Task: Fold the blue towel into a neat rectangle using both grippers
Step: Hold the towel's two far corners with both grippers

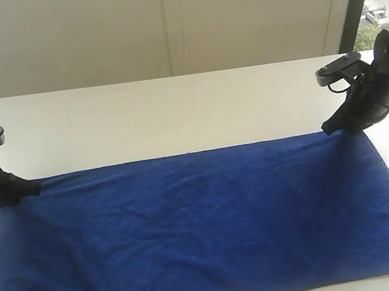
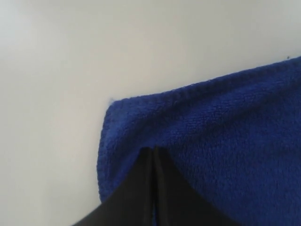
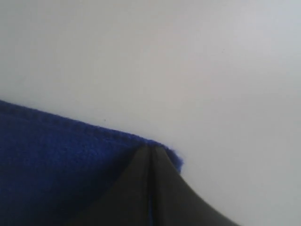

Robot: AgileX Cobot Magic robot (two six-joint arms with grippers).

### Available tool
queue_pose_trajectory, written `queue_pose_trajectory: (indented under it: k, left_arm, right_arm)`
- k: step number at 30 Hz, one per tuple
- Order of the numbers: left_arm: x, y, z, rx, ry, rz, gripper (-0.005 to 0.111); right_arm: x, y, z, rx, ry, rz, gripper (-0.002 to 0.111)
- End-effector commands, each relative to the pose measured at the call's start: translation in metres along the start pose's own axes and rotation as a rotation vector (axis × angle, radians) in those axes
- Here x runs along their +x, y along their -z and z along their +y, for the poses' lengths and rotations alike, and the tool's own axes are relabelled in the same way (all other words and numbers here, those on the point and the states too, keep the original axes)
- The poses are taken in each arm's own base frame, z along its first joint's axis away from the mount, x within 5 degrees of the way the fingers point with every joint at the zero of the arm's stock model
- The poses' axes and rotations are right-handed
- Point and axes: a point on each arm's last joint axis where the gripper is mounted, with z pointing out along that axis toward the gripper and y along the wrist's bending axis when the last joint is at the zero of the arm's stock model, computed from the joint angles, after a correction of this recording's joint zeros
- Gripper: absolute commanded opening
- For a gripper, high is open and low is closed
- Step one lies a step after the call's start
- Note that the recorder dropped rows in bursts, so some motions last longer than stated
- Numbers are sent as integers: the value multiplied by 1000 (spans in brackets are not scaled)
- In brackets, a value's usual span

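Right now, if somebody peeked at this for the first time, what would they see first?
The big blue towel, spread flat over the near part of the white table. Next come the two black arms at its far corners: the left gripper is pinched shut on the far left corner, and the right gripper on the far right one.

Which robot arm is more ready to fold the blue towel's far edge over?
Left, probably, just slightly. Both are shut on far corners, but the left gripper bites further into the blue towel, while the right gripper pinches only its very corner tip.
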Motion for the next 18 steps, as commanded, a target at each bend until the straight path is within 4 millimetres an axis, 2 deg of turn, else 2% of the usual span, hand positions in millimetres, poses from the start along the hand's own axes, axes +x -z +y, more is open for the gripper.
queue_pose_trajectory:
  k: [1,7,10,18]
  left_arm:
    - [2,-2,-1,17,-5,30,0]
    - [3,-1,-1,21,3,35,0]
    - [0,5,-2,23,1,22,0]
    - [-25,24,0,4,-12,-79,0]
  right_arm:
    - [9,-9,-3,-1,5,47,0]
    - [9,-9,-3,0,7,48,0]
    - [9,-9,-3,0,7,48,0]
    - [9,-9,-3,0,7,48,0]
